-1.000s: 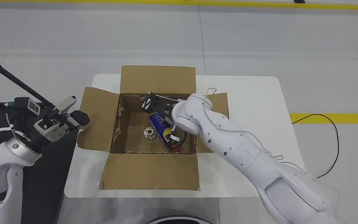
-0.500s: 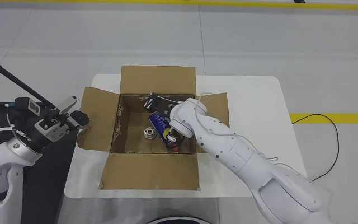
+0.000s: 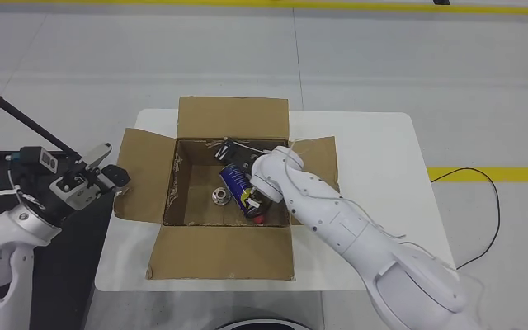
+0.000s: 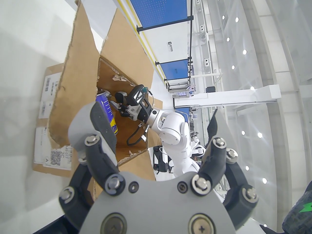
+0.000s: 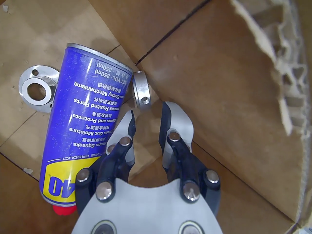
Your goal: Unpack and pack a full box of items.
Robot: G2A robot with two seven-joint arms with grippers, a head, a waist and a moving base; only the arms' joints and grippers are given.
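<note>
Our right pincer [image 5: 148, 116] is down inside the open brown cardboard box [image 3: 223, 252], fingers parted narrowly and gripping nothing. Just ahead of its tips a small silver metal collar ring [image 5: 141, 91] stands on edge in the corner, beside the base of the blue-and-yellow spray can with red cap [image 5: 85, 122] lying along one finger, with a silver metal flange [image 5: 36, 88] beyond the can. We judge the arm, bent steeply over the box wall, is lined up on the ring for unpacking onto the white surface [image 3: 371, 140], while our left pincer [image 4: 156, 118] hangs wide and empty outside the box's side flap, likely keeping clear.
</note>
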